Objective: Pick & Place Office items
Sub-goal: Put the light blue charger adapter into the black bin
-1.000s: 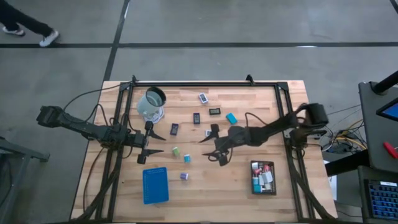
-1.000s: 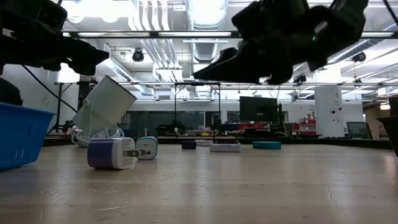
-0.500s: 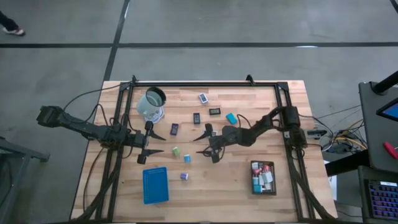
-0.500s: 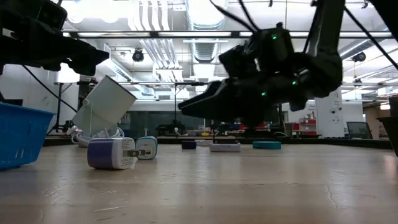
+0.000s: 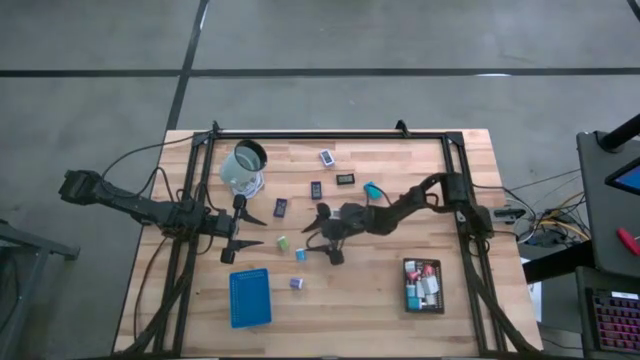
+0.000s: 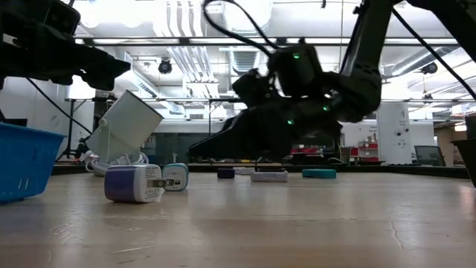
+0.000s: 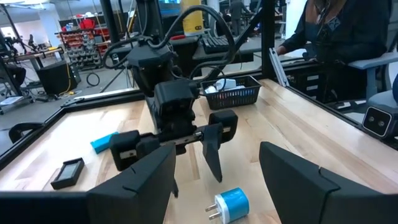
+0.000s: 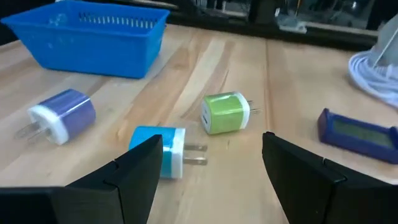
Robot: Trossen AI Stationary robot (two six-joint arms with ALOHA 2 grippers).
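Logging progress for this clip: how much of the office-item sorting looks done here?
Partly done. The black tray already holds several items; the blue tray looks empty. Nothing is held: the right gripper hangs open near the blue plug and green plug, and the left gripper waits open. The purple plug and flat pieces are left.

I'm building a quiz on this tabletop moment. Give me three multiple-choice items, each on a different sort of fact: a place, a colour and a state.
1. Where does the blue tray sit?
A. By the table's near edge, left arm's side
B. Beside the clear cup
C. Next to the black tray

2. What colour is the plug block nearest the blue tray?
A. Green
B. Purple
C. Pink

3. How do the right gripper's jaws stand?
A. Shut on a block
B. Open, holding nothing
C. Shut and empty

Answers: 1 A, the high view shows it there. 2 B, the purple block lies closest. 3 B, the right wrist view shows parted fingers above loose blocks.
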